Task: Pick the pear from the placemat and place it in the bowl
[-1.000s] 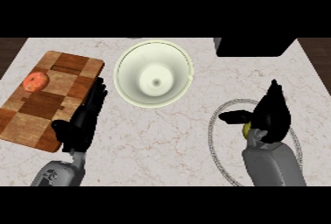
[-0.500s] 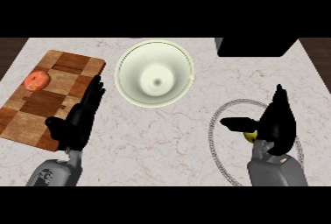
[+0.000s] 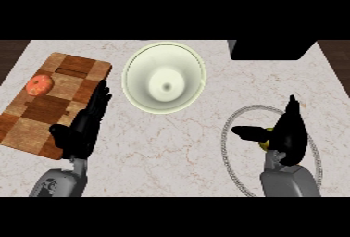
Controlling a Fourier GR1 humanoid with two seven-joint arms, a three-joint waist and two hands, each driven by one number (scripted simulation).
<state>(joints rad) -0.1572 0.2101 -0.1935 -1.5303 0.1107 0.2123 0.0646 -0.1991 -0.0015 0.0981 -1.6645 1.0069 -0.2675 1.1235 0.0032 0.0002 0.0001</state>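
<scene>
The pear (image 3: 265, 142) is a small yellow-green fruit lying on the round placemat (image 3: 226, 140) at the right, mostly hidden under my right hand (image 3: 290, 132). That hand hangs over it with straight fingers pointing away from me and the thumb spread out to the left, so it is open. The cream bowl (image 3: 145, 65) stands at the upper middle of the counter, with nothing in it. My left hand (image 3: 80, 127) rests open at the left, lying over the right edge of the cutting board.
A wooden checkered cutting board (image 3: 41, 115) lies at the left with a red-orange fruit (image 3: 39, 85) on it. A black box (image 3: 272, 49) stands at the back right. Bare marble lies between the bowl and the placemat.
My right hand has shifted slightly nearer over the pear and its thumb is still spread out to the left. The left hand has hardly moved.
</scene>
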